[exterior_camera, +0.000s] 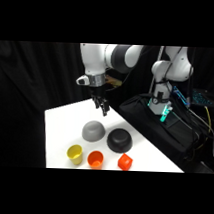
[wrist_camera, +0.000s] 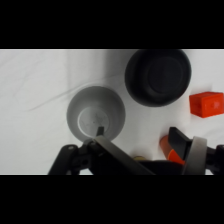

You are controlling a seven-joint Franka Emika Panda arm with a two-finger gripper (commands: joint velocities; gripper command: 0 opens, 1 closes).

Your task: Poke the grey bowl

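A: Grey bowl [exterior_camera: 93,131] upside down on the white desk [exterior_camera: 59,131], dome up, just beside the black bowl [exterior_camera: 119,140]. Closer to the front edge, a yellow cup [exterior_camera: 75,154], an orange cup [exterior_camera: 95,158] and a red block [exterior_camera: 125,161].

B: End effector [exterior_camera: 103,111] above the grey bowl's far side, clear of it, no contact yet. Fingers well apart at the tip, nothing held.

A: Same from the wrist view: grey bowl [wrist_camera: 96,113] right under the fingertip [wrist_camera: 100,131], black bowl [wrist_camera: 158,76] off to one side, red block [wrist_camera: 206,104] beyond that.

B: So probably the approach stage, descent not finished. Best closed first, one blunt point for the poke.

A: Agreed. Straight down onto the crown of the dome, not the slope. On the slope, likely a slide off smooth plastic, or a shove sideways into the black bowl.

B: Slow for the last stretch, then a light touch only. Too hard and probably a skid across the desk toward the cups.

A: And well away from the black one, similar shape, easy to mix up.
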